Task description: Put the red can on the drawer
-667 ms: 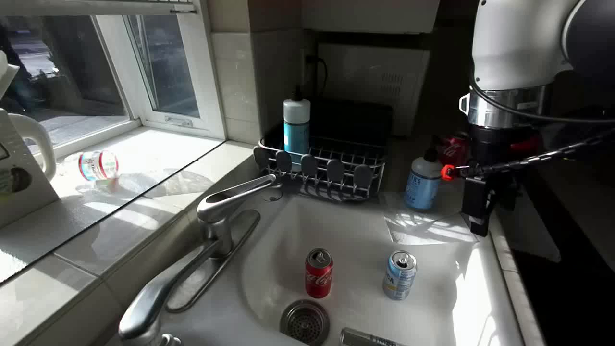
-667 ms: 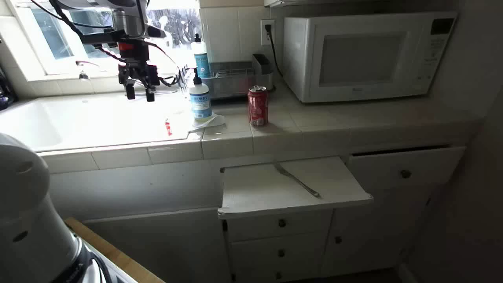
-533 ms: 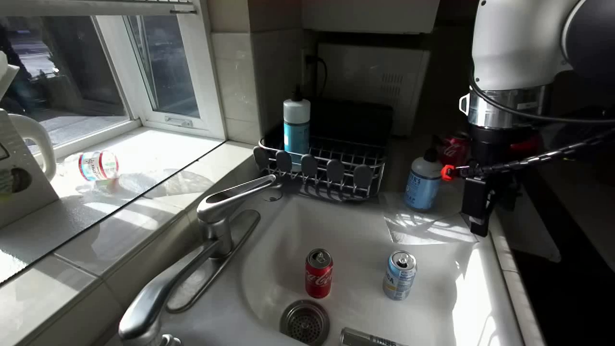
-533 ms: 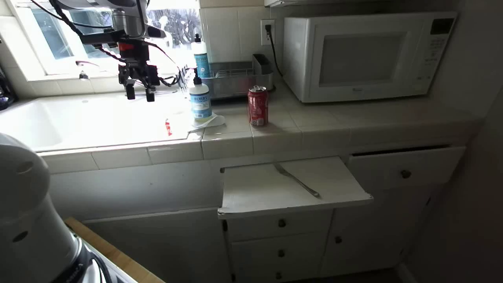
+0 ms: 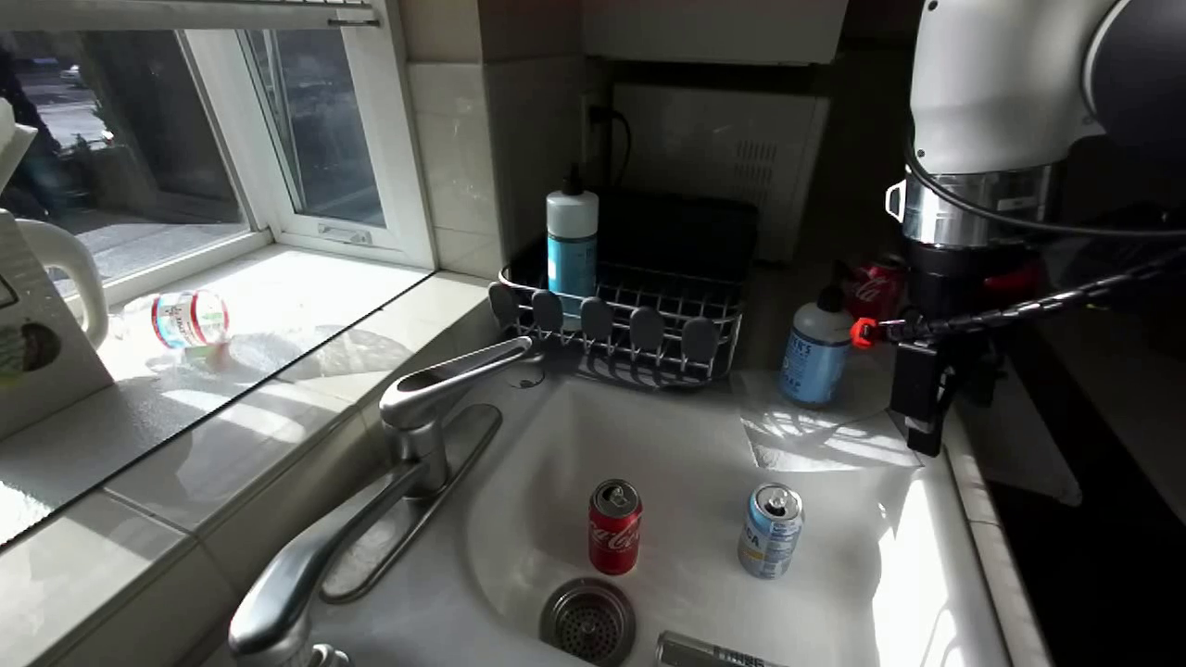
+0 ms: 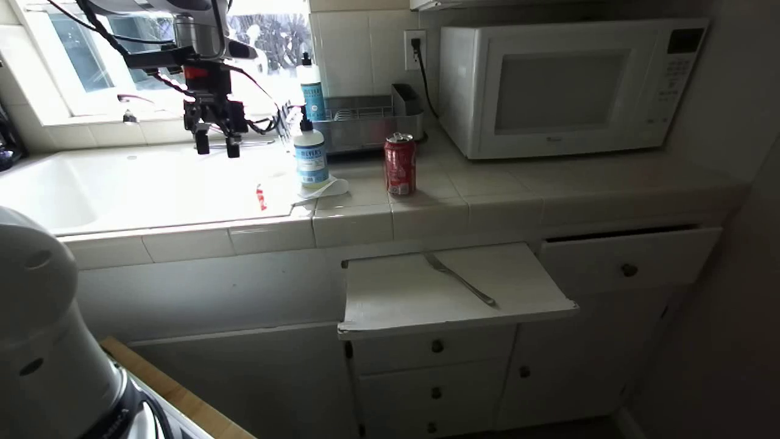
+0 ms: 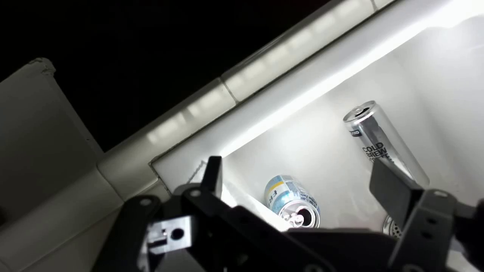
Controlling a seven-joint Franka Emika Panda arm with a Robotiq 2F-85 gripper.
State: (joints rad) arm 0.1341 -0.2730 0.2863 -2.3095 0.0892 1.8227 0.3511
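Can (image 6: 400, 166) on counter (image 6: 518, 183); fork (image 6: 462, 280) on drawer (image 6: 390, 296) below.

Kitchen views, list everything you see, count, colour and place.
Sink: one, white, in counter
Red can: one, red, on counter
Other red can: one, red, in sink
Pale can: one, blue-silver, in sink
Slim can: one, silver, lying in sink
Faucet: one, silver, by sink
Soap bottle: one, blue-white, by sink
Dish rack: one, grey, on counter
Taller bottle: one, teal-white, at dish rack
Microwave: one, white, on counter
Window: one, white-framed, over windowsill
Labelled container: one, clear, on windowsill
Pull-out board: one, white, below counter
Fork: one, silver, on pull-out board
Drawers: at least three, white, below counter
Robot arm: one, white-black, beside counter
Gripper: one, black, open near sink
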